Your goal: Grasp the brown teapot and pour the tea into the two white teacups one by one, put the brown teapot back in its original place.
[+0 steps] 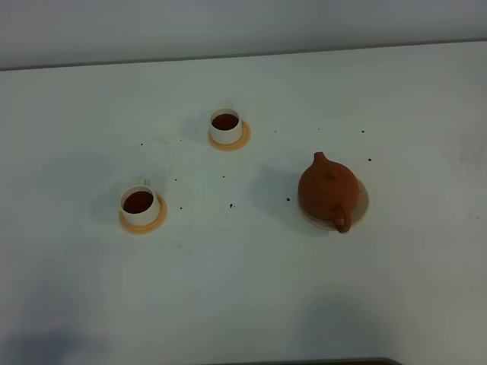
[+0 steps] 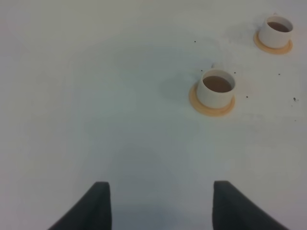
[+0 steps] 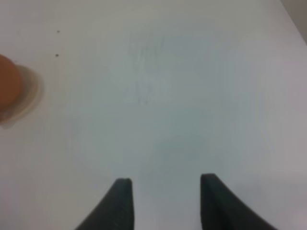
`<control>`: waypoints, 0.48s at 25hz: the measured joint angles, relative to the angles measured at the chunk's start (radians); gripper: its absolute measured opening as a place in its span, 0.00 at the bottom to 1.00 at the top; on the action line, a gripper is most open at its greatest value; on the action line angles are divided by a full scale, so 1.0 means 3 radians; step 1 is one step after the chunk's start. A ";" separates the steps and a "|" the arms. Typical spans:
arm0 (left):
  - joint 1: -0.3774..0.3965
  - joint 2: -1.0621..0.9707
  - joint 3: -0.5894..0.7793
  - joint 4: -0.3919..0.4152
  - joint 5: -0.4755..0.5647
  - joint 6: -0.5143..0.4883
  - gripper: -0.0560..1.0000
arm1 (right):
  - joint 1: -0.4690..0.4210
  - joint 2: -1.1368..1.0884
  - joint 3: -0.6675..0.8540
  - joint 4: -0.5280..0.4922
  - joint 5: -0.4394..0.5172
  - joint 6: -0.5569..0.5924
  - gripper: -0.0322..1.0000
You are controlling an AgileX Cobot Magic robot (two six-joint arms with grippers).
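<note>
Sitting on beige disc: teapot; both cups full.

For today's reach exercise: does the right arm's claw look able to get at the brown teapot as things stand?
Probably yes. The right claw is open and empty, and only bare table lies between it and the brown teapot.

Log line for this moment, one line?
teapot: on beige disc | both teacups: filled | left hand, right hand: open, empty

left gripper: jaws apart, empty | right gripper: jaws apart, empty
</note>
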 joint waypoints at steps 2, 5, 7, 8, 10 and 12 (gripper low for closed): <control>0.0000 0.0000 0.0000 0.0000 0.0000 -0.0003 0.50 | 0.0000 -0.0043 0.0000 0.0000 -0.0003 0.0000 0.34; 0.0000 0.0000 0.0000 0.0000 0.0000 -0.0003 0.50 | 0.0000 -0.0067 0.0000 0.0000 -0.0003 0.0000 0.34; 0.0000 0.0000 0.0000 0.0000 0.0000 -0.0003 0.50 | 0.0000 -0.0067 0.0000 0.0000 -0.0003 0.0000 0.34; 0.0000 0.0000 0.0000 0.0000 0.0000 -0.0003 0.50 | 0.0000 -0.0067 0.0000 0.0000 -0.0003 0.0000 0.34; 0.0000 0.0000 0.0000 0.0000 0.0000 -0.0003 0.50 | 0.0000 -0.0067 0.0000 0.0000 -0.0003 0.0000 0.34; 0.0000 0.0000 0.0000 0.0000 0.0000 -0.0003 0.50 | 0.0000 -0.0067 0.0000 0.0000 -0.0003 0.0003 0.34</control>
